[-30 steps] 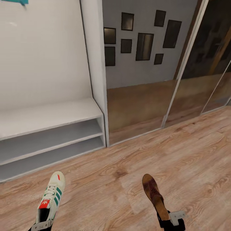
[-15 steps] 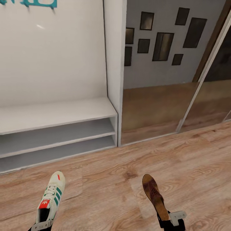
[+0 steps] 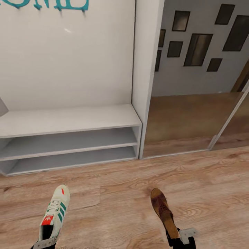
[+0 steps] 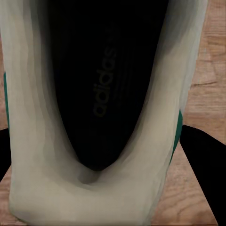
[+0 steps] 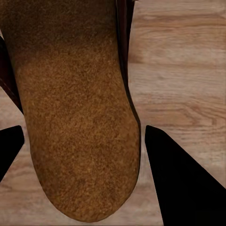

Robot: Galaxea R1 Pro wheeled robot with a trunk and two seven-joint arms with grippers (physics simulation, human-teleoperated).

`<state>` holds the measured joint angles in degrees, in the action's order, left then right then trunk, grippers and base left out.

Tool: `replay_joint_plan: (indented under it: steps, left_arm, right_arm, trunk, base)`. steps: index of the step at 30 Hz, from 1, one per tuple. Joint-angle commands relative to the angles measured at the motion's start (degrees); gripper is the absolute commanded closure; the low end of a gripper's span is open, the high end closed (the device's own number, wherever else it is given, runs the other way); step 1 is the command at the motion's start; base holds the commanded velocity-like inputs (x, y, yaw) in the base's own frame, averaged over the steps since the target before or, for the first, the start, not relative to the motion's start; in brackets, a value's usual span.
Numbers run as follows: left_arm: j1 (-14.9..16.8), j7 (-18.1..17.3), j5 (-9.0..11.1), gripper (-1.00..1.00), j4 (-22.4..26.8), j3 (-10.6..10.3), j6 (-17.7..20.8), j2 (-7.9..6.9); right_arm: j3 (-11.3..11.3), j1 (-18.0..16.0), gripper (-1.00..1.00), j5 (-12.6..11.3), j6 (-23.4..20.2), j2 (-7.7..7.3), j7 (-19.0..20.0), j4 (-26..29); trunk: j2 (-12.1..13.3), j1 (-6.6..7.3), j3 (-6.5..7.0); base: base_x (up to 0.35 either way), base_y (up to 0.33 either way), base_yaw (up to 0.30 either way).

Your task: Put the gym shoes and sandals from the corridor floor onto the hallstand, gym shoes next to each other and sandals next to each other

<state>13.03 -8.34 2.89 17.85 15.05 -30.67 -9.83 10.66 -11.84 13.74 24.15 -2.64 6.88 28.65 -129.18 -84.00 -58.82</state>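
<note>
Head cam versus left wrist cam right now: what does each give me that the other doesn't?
Head view alone: the sandal in the right gripper, and a white bench with two open shelf levels under teal lettering. Left wrist view alone: the dark inside of the gym shoe with its insole print, and the dark fingers flanking its heel. Both: that gym shoe held at the heel by the left gripper, over wood floor.

Left tool (image 3: 44, 243) and right tool (image 3: 181, 238) low, apparently both clamped.
</note>
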Motion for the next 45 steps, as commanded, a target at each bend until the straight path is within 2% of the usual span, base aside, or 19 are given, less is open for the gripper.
replay_joint_plan:
  steps: [1, 6, 9, 10, 14, 17, 45]
  left_arm:
    - [0.1, -0.6, 0.3, 1.00, -0.3, 0.4, -0.1, 0.04]
    - [0.1, 0.9, 0.3, 1.00, -1.3, 0.5, -0.1, 0.07]
    - [0.1, 5.2, 0.3, 1.00, -1.5, 0.4, -0.3, 0.07]
    - [0.1, 5.4, 0.2, 1.00, -1.6, 0.3, -0.3, 0.07]
    - [0.1, 5.6, -0.3, 1.00, -3.2, -0.1, -0.3, 1.02]
    - [0.1, 5.6, -0.3, 1.00, -3.4, -0.2, -0.4, 1.15]
    - [0.1, 5.6, -0.5, 1.00, -3.5, -0.2, -0.3, 1.30]
  right_arm:
    - [0.5, 0.0, 1.00, 0.2, 0.2, 0.19, 0.5, 0.0]
    - [0.7, 0.0, 1.00, 0.2, 0.2, 0.41, 0.5, 0.0]
    - [0.7, 0.0, 1.00, 0.2, 0.2, 0.44, 0.5, 0.0]
    - [0.7, 0.0, 1.00, 0.2, 0.2, 0.44, 0.5, 0.0]
    - [0.5, 0.0, 1.00, 0.2, 0.2, 0.45, 0.6, -0.1]
    - [0.5, 0.0, 1.00, 0.2, 0.2, 0.45, 0.6, -0.1]
    - [0.4, 0.0, 1.00, 0.3, 0.2, 0.45, 0.6, -0.1]
  trunk:
    - [0.0, 0.01, -0.06]
    - [0.0, 0.01, -0.18]
    - [0.0, 0.01, -0.27]
    - [0.0, 0.01, -0.30]
    - [0.0, 0.01, -0.44]
    - [0.0, 0.01, -0.55]
    - [0.0, 0.01, -1.58]
  base:
    - [0.000, 0.000, 0.281]
    - [0.000, 0.000, 0.281]
    - [0.000, 0.000, 0.281]
    - [0.000, 0.000, 0.280]
    - [0.000, 0.000, 0.280]
    - [0.000, 0.000, 0.280]
    - [0.000, 0.000, 0.279]
